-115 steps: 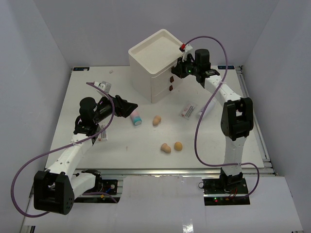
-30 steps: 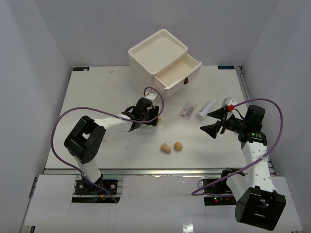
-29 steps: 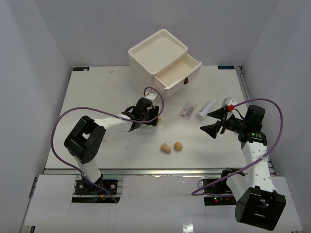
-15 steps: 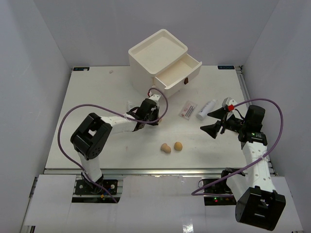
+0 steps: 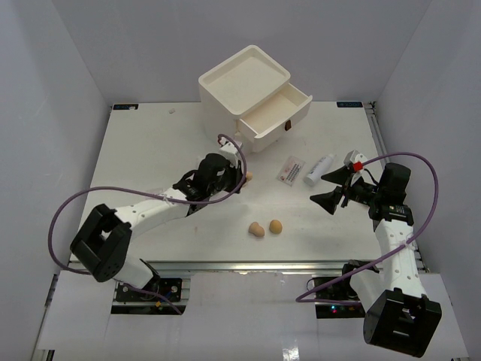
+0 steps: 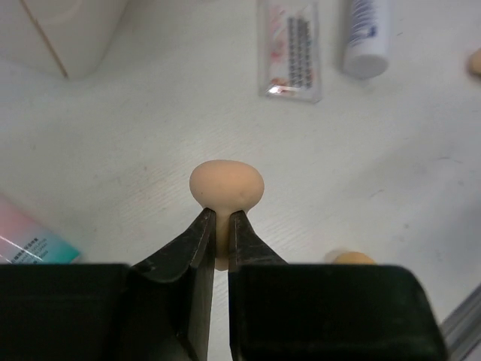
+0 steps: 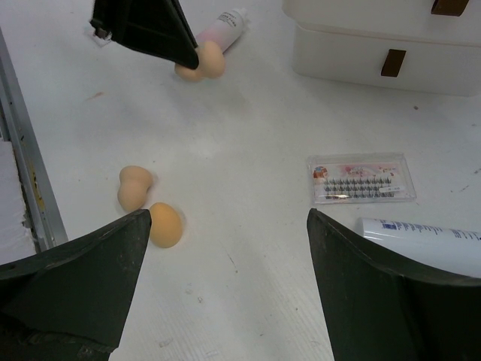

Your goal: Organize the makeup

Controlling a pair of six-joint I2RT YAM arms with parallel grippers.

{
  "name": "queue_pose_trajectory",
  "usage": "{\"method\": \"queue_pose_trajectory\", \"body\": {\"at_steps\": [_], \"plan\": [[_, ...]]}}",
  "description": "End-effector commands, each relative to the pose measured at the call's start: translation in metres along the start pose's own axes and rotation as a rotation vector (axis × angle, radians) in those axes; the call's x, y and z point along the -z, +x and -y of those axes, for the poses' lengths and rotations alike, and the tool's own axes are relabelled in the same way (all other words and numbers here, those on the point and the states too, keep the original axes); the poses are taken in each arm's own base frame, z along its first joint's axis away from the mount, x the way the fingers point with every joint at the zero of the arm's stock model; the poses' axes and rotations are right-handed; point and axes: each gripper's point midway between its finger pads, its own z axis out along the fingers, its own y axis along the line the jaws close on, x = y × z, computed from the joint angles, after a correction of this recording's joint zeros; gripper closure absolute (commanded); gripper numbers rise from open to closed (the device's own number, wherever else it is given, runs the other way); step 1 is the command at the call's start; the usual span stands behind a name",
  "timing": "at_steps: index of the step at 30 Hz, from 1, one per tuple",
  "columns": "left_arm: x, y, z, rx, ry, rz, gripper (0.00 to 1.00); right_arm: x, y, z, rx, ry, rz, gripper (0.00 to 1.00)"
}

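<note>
So I've got the left hand [image 6: 216, 241] clamped nearly shut on a tan sponge [image 6: 225, 184], just out in front of the drawer box [image 5: 244, 83]. It's pinching the narrow end only, and the fat end bulges out past the fingertips. It's clear of the surface [image 5: 150, 150] now.

My worries:
- That sponge is squishy and held by a thin bit, so a quick swing toward the box could let it squirt out or twist in the grip.
- The top drawer [image 5: 274, 116] is pulled out, and if I come in low the sponge or the fingers could clip its front wall and shove it.
- Foam may cling to a pad when I let go, then drop outside the drawer.

The open drawer shows nothing inside from the overhead view, though its back part is under the box top. The recessed tray on top of the box looks bare too. The lower drawers are closed, so no idea what's in them.

Outside the box: two more sponges [image 5: 266, 227] lie close together, well out in front of it. A packet [image 5: 290, 169] and the white bottle [image 5: 319, 169] sit near its open-drawer side, and the pink tube [image 7: 223, 28] is in front, beside my held sponge. The right hand [image 5: 331, 188] hangs wide open past the bottle, holding nothing.
</note>
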Motion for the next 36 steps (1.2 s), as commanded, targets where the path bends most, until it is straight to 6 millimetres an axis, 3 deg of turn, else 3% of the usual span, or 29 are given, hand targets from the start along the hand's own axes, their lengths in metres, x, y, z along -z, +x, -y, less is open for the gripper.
{"method": "queue_pose_trajectory", "body": {"at_steps": [1, 5, 7, 10, 11, 13, 17, 21, 25, 28, 30, 36], "plan": [[0.033, -0.083, 0.037, -0.091, 0.132, 0.211, 1.00, 0.001, -0.012, 0.001, 0.038, -0.005, 0.022, 0.09], [0.037, -0.148, 0.055, -0.162, 0.149, 0.307, 1.00, 0.002, -0.011, 0.002, 0.036, -0.002, 0.021, 0.09], [0.019, -0.163, 0.055, -0.216, 0.129, 0.297, 1.00, 0.002, -0.011, 0.002, 0.035, -0.002, 0.021, 0.09], [0.002, -0.202, 0.056, -0.253, 0.111, 0.317, 1.00, 0.002, -0.011, 0.003, 0.035, 0.003, 0.021, 0.09], [-0.015, -0.196, 0.050, -0.258, 0.099, 0.280, 1.00, 0.002, -0.011, 0.003, 0.035, 0.002, 0.021, 0.09], [-0.040, -0.210, 0.047, -0.265, 0.089, 0.281, 1.00, 0.002, -0.011, 0.002, 0.037, 0.002, 0.021, 0.09], [-0.063, -0.241, 0.049, -0.280, 0.079, 0.317, 1.00, 0.003, -0.011, 0.002, 0.037, 0.002, 0.023, 0.09], [-0.100, -0.237, 0.041, -0.276, 0.046, 0.289, 0.94, 0.003, -0.011, 0.002, 0.035, 0.000, 0.024, 0.09], [-0.115, -0.234, 0.037, -0.273, 0.030, 0.281, 0.79, 0.003, -0.012, 0.001, 0.041, -0.001, 0.026, 0.09], [-0.117, -0.233, 0.037, -0.273, 0.029, 0.278, 0.53, 0.003, -0.012, 0.001, 0.036, -0.005, 0.027, 0.09], [-0.116, -0.233, 0.038, -0.274, 0.034, 0.280, 0.43, 0.003, -0.012, 0.001, 0.036, -0.005, 0.027, 0.09], [-0.099, -0.244, 0.047, -0.271, 0.069, 0.296, 0.30, 0.003, -0.011, 0.000, 0.034, -0.008, 0.028, 0.08]]}}
